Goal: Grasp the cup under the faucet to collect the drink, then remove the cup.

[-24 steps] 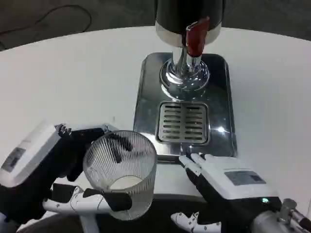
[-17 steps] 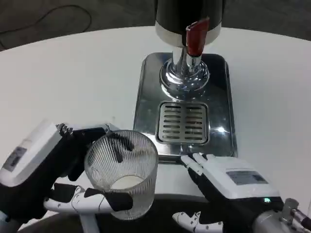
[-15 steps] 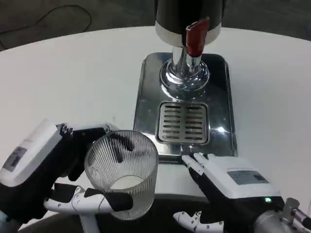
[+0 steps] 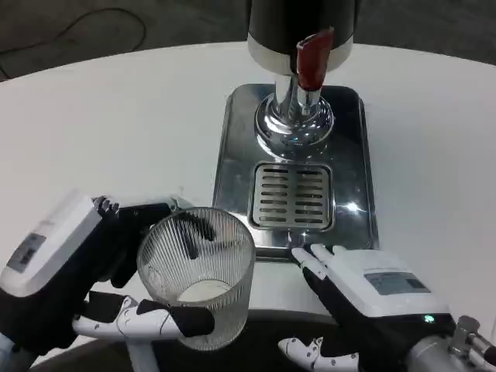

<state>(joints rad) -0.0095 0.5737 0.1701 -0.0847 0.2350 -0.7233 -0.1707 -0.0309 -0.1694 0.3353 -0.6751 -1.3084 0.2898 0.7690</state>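
A clear ribbed cup (image 4: 198, 275) is held above the table's front edge, left of the drip tray, with nothing in it. My left hand (image 4: 81, 275) grips it, fingers wrapped around its far and near sides. The dispenser's faucet with a red lever (image 4: 312, 60) rises at the top centre, above the chrome base (image 4: 294, 124) and the slotted grille (image 4: 293, 195). My right hand (image 4: 364, 298) lies at the front right, just below the tray's front edge, fingers apart and holding nothing.
The steel drip tray (image 4: 232, 155) takes up the middle of the white round table (image 4: 116, 124). A dark cable (image 4: 85, 23) lies on the floor beyond the table's far left edge. The table's front edge runs right under both hands.
The cup and my left hand have drifted slightly to the right. My right hand has edged a little down and right.
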